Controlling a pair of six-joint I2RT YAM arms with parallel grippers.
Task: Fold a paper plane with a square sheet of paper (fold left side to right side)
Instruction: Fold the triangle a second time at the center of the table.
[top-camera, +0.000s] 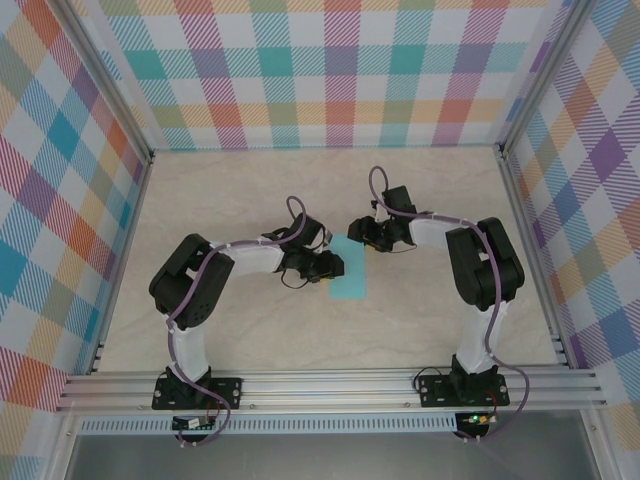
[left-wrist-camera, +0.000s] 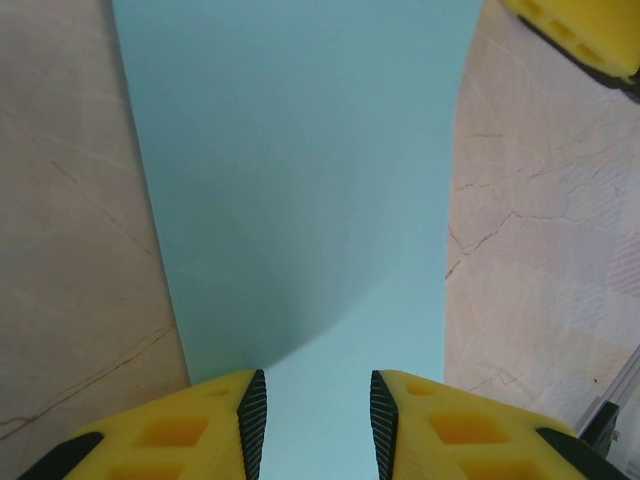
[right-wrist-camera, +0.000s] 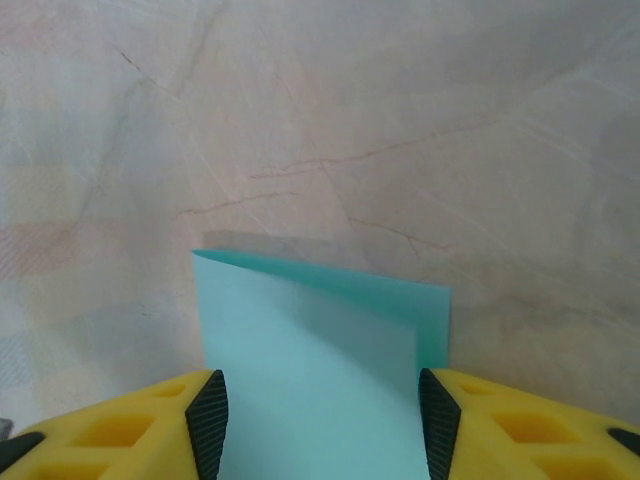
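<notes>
The turquoise sheet of paper (top-camera: 352, 272) lies flat, folded into a narrow strip (its top layer stops just short of the lower one's edge). It runs ahead between the fingers of the left pincer (left-wrist-camera: 318, 415) and of the right pincer (right-wrist-camera: 320, 415).

The square sheet of paper (top-camera: 351, 270) is showing one plain turquoise, shading a little darker along its underlayer, and the tabletop (top-camera: 250, 180) is showing pale beige marbling with thin brownish veins. The walls (top-camera: 340, 70) are carrying a pastel plaid of teal, orange, purple, pink, yellow and green bands crossed with fine white diagonal stripes. The left gripper (left-wrist-camera: 315, 410) and the right gripper (right-wrist-camera: 322, 405) are wearing bright yellow fingers (left-wrist-camera: 170, 440) with black ribbed pads (left-wrist-camera: 254, 420), while the arms (top-camera: 250, 262) are showing white links, black joints and purple cables (top-camera: 180, 330) above a silver rail (top-camera: 330, 388).
</notes>
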